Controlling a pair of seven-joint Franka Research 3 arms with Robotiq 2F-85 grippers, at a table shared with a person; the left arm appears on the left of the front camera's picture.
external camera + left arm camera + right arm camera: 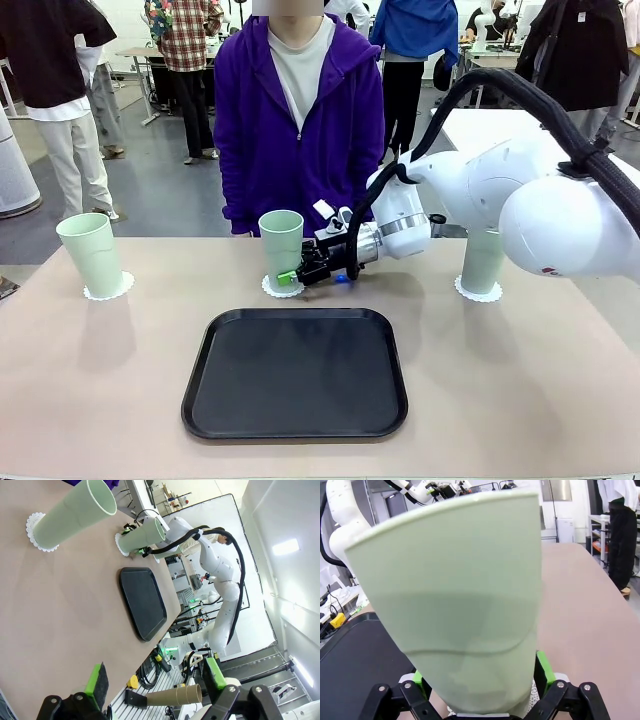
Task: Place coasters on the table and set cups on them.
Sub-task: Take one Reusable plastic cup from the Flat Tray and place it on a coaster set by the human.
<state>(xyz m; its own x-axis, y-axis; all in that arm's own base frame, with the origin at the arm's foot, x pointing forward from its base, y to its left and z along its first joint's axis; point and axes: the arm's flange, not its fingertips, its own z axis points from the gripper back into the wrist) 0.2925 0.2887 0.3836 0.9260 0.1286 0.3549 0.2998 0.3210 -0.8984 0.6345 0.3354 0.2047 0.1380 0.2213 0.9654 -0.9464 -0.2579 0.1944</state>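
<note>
Three mint-green cups stand upright on the beige table, each on a white lacy coaster. The left cup rests on its coaster, the right cup on its coaster. My right gripper reaches in from the right and stands open around the base of the middle cup, which sits on its coaster. In the right wrist view this cup rises between the green pads. My left gripper is open with nothing in it, far from the cups.
A black rounded-square tray lies bare at the table's near middle. A person in a purple hoodie stands at the far edge behind the middle cup. My right arm spans the table's right half, passing in front of the right cup.
</note>
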